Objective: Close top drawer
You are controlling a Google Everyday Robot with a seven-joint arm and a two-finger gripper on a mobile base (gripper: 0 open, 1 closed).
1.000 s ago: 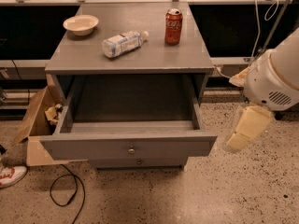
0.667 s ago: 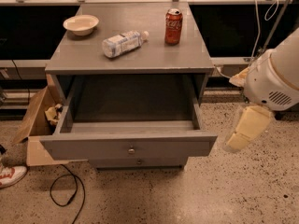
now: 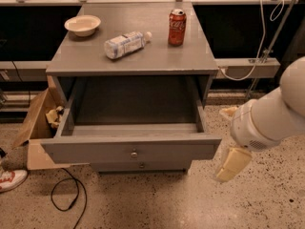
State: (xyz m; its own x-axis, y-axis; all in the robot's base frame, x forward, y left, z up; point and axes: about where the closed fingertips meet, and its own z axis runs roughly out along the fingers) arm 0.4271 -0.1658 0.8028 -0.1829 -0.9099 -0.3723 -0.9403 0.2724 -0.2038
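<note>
The top drawer (image 3: 131,148) of the grey cabinet (image 3: 133,56) stands pulled far out toward me, its inside bare. Its flat grey front has one small round metal knob (image 3: 134,153) at centre. My gripper (image 3: 232,163) hangs below my white arm (image 3: 269,116), to the right of the drawer's right front corner and a little lower than it. It is near the corner and holds nothing that I can see.
On the cabinet top lie a cream bowl (image 3: 82,25), a plastic bottle on its side (image 3: 125,44) and a red soda can (image 3: 177,27). A lower drawer front with a knob (image 3: 141,165) shows beneath. An open cardboard box (image 3: 40,123), a black cable (image 3: 66,199) and a shoe (image 3: 9,179) are on the floor at left.
My arm and gripper have moved down and slightly left, closer to the drawer's right front corner. The drawer has not moved.
</note>
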